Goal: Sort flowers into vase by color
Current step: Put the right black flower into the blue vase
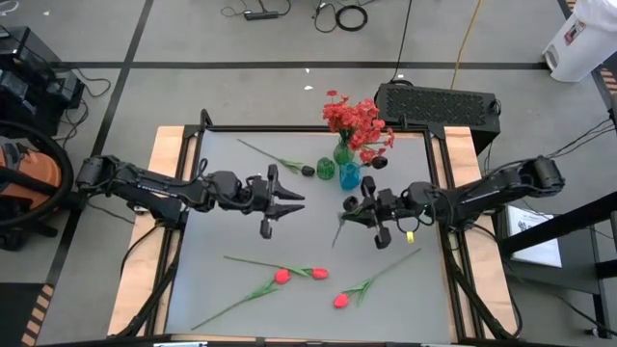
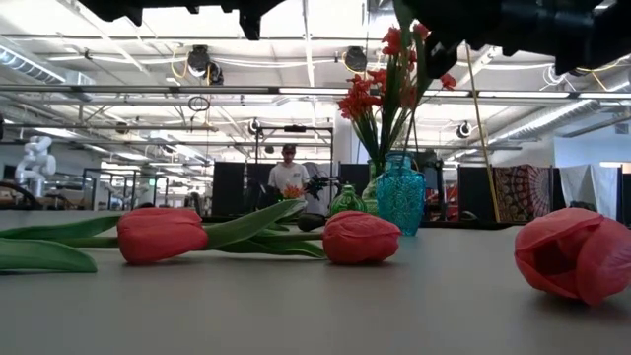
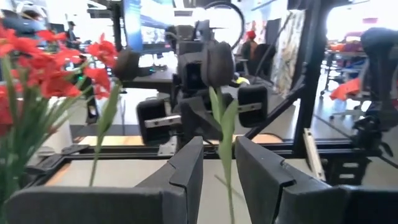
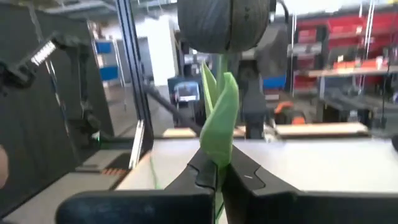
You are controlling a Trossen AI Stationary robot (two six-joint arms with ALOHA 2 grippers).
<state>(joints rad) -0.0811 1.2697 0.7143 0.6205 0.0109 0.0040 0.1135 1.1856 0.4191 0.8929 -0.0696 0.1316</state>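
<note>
My right gripper [image 1: 355,209] [image 4: 217,165] is over the table's middle, just on the near side of the vases, shut on a dark-budded flower [image 4: 222,25]. My left gripper [image 1: 294,202] [image 3: 219,146] is open and faces that flower from the left, a short way off. A tall green vase behind a teal one [image 1: 349,175] [image 2: 399,195] holds red clustered blossoms [image 1: 355,120]. A small green vase [image 1: 326,171] stands beside it. Another dark-budded flower [image 1: 280,159] lies flat near the far edge. Three pinkish-red tulips [image 1: 281,276] [image 1: 318,274] [image 1: 340,301] lie flat near the near edge. My right gripper pinches the dark-budded flower's green stem and leaf [image 4: 219,143] between its two fingers, a little below the bud. The fingers come level from the table's right and lie across the stem. The flower is lifted clear and roughly upright, bud above the fingers, lower stem [image 1: 336,234] hanging below.
A black box [image 1: 439,104] sits past the table's far edge, behind the vases. The table has a raised frame [image 1: 202,130] around it. Bare grey surface lies between the arms and the tulips. A person [image 2: 288,173] shows far off in the room.
</note>
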